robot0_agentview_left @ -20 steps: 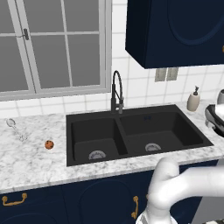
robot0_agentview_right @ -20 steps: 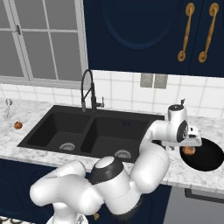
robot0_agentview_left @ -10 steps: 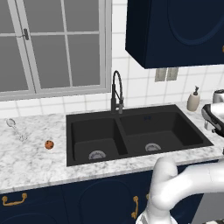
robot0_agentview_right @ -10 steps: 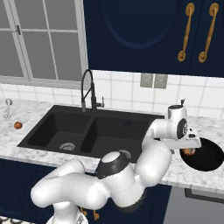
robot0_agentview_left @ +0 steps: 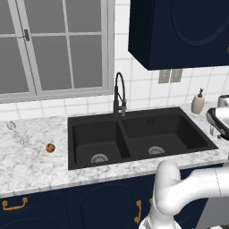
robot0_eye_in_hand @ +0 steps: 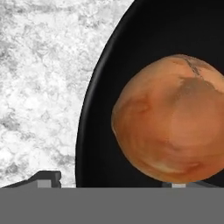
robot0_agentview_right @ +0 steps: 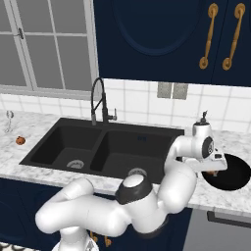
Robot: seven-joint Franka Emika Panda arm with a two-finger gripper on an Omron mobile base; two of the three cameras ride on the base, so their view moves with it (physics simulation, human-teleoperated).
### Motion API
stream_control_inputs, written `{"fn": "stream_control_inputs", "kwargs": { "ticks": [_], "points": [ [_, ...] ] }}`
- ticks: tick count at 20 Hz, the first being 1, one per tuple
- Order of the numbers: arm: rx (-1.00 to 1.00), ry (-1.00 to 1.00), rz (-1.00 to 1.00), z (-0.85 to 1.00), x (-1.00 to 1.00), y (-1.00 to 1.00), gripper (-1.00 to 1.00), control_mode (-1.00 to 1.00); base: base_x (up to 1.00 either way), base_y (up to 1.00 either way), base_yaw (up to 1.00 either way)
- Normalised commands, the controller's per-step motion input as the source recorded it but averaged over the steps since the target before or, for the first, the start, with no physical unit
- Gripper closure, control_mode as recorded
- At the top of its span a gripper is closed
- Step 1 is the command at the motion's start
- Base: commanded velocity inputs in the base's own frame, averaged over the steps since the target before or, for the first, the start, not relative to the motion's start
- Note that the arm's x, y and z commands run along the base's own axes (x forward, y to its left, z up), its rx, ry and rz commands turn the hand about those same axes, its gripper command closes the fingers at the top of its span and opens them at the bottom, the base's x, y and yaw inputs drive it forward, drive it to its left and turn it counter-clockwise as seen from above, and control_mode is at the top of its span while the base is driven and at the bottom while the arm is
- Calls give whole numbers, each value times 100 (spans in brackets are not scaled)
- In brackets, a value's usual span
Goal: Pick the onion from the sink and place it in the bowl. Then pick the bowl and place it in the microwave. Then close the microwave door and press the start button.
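Onion (robot0_eye_in_hand: 170, 118) fills the right half of the hand view, lying in the dark inside of the black bowl (robot0_eye_in_hand: 98, 131), whose curved rim cuts against marbled counter (robot0_eye_in_hand: 39, 78) on the left. One dark fingertip (robot0_eye_in_hand: 43, 178) stands clear at the lower left and the other peeks just beneath the onion, so the gripper (robot0_agentview_right: 212, 171) looks spread across the bowl's rim rather than pinching the onion, though whether the onion is loose or lightly touched I cannot tell. In the right base view the hand sits at the left edge of the bowl (robot0_agentview_right: 235, 176), right of the black sink (robot0_agentview_right: 98, 147). The onion already rests in the bowl, near the rim. A separate reddish ball (robot0_agentview_left: 50, 147) lies at the far left of the counter.
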Motion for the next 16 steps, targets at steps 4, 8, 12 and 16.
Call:
{"fn": "stream_control_inputs", "kwargs": {
  "ticks": [4, 8, 12, 16],
  "points": [
    [1, 2, 1, -32, 0, 0, 100, -100, 0, 0, 0],
    [0, 0, 4, -21, 0, 1, 100, -100, 0, 0, 0],
    [0, 3, 0, -4, -10, 2, 100, -100, 0, 0, 0],
    [0, 0, 0, 11, -43, 5, 100, -100, 0, 0, 0]
  ]
}}
